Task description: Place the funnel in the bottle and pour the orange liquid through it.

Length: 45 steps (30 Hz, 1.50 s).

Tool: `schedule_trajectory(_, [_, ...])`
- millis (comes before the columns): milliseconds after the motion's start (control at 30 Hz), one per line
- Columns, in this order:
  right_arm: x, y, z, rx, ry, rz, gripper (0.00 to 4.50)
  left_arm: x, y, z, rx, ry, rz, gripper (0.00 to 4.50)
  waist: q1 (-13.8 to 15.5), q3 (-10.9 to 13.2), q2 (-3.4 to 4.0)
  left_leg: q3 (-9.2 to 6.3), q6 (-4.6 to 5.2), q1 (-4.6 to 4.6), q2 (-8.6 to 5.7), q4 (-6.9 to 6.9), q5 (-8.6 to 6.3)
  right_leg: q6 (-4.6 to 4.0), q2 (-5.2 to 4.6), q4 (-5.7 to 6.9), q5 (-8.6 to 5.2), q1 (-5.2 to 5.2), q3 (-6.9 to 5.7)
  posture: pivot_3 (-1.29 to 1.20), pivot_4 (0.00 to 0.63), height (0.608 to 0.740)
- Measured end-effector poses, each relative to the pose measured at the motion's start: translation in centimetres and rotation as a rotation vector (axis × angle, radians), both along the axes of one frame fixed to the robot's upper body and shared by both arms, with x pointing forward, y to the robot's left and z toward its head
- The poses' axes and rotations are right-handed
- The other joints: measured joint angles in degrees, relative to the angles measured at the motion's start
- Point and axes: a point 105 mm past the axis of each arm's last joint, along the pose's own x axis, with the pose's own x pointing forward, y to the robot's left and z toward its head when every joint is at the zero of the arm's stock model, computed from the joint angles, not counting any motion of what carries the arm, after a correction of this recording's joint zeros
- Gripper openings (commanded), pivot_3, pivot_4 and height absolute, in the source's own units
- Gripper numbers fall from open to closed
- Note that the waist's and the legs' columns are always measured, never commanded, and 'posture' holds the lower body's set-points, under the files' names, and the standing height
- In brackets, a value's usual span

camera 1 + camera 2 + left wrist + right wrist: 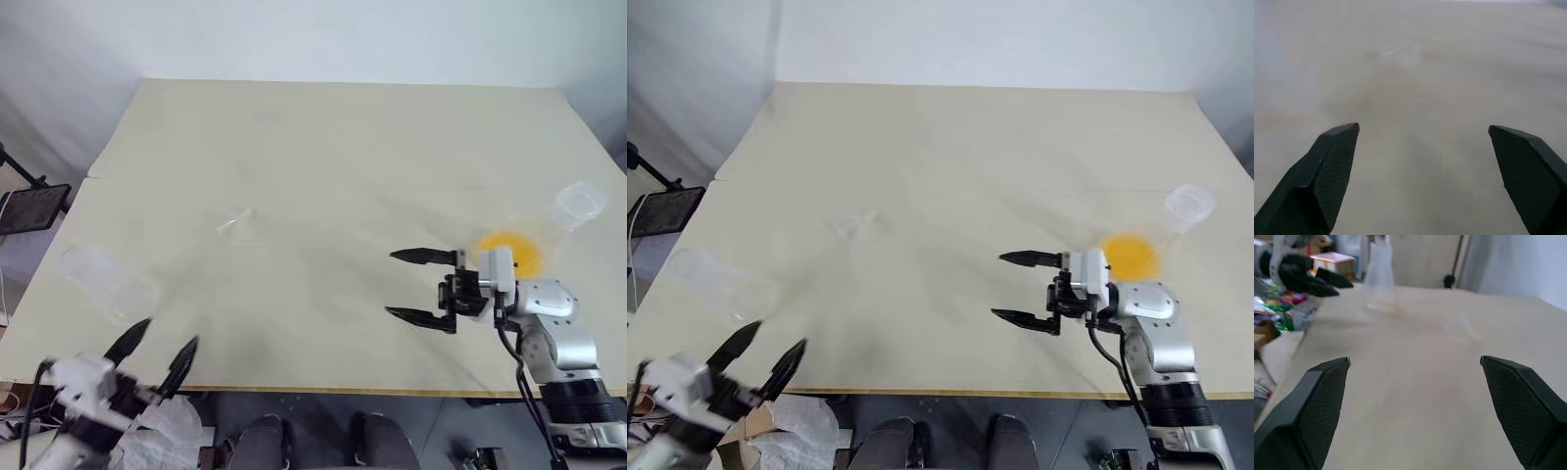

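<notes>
Left gripper (157,348) just beside bottle (103,279), funnel (235,220) beyond.

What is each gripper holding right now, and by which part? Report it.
Nothing is held. The left gripper and the right gripper both stand open and empty above the table.

Matt pale table (323,157); clear glassy bottle (103,279) and funnel (235,220); textured black claw fingers (1312,406).
</notes>
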Motion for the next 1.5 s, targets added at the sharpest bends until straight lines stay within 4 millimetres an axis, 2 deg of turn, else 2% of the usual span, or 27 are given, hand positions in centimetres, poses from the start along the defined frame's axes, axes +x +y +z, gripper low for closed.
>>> schedule_trajectory(167, [0.1,1.8,0.5,0.021,-0.001,0.075,4.47,-3.5,4.1,-1.0,-0.033,-0.013,0.311,4.50,0.0,0.0,-0.02,0.05,-0.02,-0.01,0.24,0.18,-0.30,-0.09,-0.03,-0.13,-0.04,0.06,0.06,0.00,0.150,0.740])
schedule_trajectory(300, [0.2,1.9,0.6,0.020,-0.004,0.085,4.47,-4.3,5.8,-0.6,-0.034,-0.049,0.398,4.50,-0.2,0.0,-0.04,0.10,0.01,0.00,0.27,0.20,-0.40,-0.09,-0.01,-0.13,-0.05,0.04,0.03,0.00,0.150,0.740])
schedule_trajectory(400, [0.5,1.8,0.2,0.020,0.013,0.072,4.47,-3.2,6.6,0.6,-0.017,-0.097,0.405,4.50,-0.2,0.0,-0.04,0.10,0.01,0.01,0.29,0.20,-0.40,-0.09,0.02,-0.10,-0.05,0.04,-0.01,0.00,0.150,0.740])
schedule_trajectory(567, [0.9,1.6,-0.4,0.014,0.024,0.057,4.47,0.8,7.5,3.8,0.030,-0.187,0.366,4.50,-0.4,0.0,-0.03,0.15,0.00,0.02,0.27,0.21,-0.39,-0.08,0.11,0.30,-0.04,0.00,-0.07,0.00,0.150,0.740])
schedule_trajectory(800, [0.7,2.0,-0.8,0.025,0.037,0.059,4.47,4.9,8.0,6.3,0.051,-0.201,0.301,4.50,-0.6,0.0,-0.04,0.25,-0.01,0.05,0.26,0.22,-0.39,-0.07,0.19,0.42,-0.04,-0.06,-0.12,0.00,0.150,0.740])
schedule_trajectory(967, [0.7,2.2,-0.7,0.032,0.032,0.053,4.47,6.5,7.3,6.8,0.064,-0.164,0.231,4.50,-0.5,0.0,-0.04,0.25,-0.02,0.05,0.24,0.22,-0.39,-0.07,0.19,0.59,-0.04,-0.14,-0.10,0.00,0.150,0.740])
schedule_trajectory(1133, [0.5,2.3,-1.1,0.045,0.041,0.033,4.47,7.3,7.3,6.1,0.051,-0.104,0.202,4.50,-0.5,0.0,-0.04,0.26,-0.05,0.05,0.25,0.22,-0.39,-0.07,0.20,0.63,-0.04,-0.17,-0.10,0.00,0.150,0.740])
schedule_trajectory(1233, [0.5,2.4,-1.1,0.054,0.042,0.023,4.50,7.8,7.2,6.2,0.043,-0.092,0.191,3.93,-0.5,0.0,-0.04,0.26,-0.06,0.05,0.25,0.22,-0.39,-0.07,0.19,0.65,-0.04,-0.18,-0.08,0.00,0.150,0.740])
schedule_trajectory(1400, [0.5,2.5,-0.9,0.061,0.023,0.009,4.50,8.4,6.7,6.7,0.034,-0.108,0.153,2.41,-0.5,0.0,-0.04,0.26,-0.07,0.05,0.23,0.22,-0.39,-0.07,0.18,0.67,-0.04,-0.18,-0.09,0.00,0.150,0.740])
schedule_trajectory(1500, [0.4,2.3,-1.2,0.061,0.029,-0.008,4.50,8.7,6.4,6.7,0.031,-0.107,0.122,2.35,-0.4,0.0,-0.05,0.25,-0.07,0.05,0.23,0.22,-0.39,-0.07,0.18,0.67,-0.04,-0.19,-0.09,0.00,0.150,0.740])
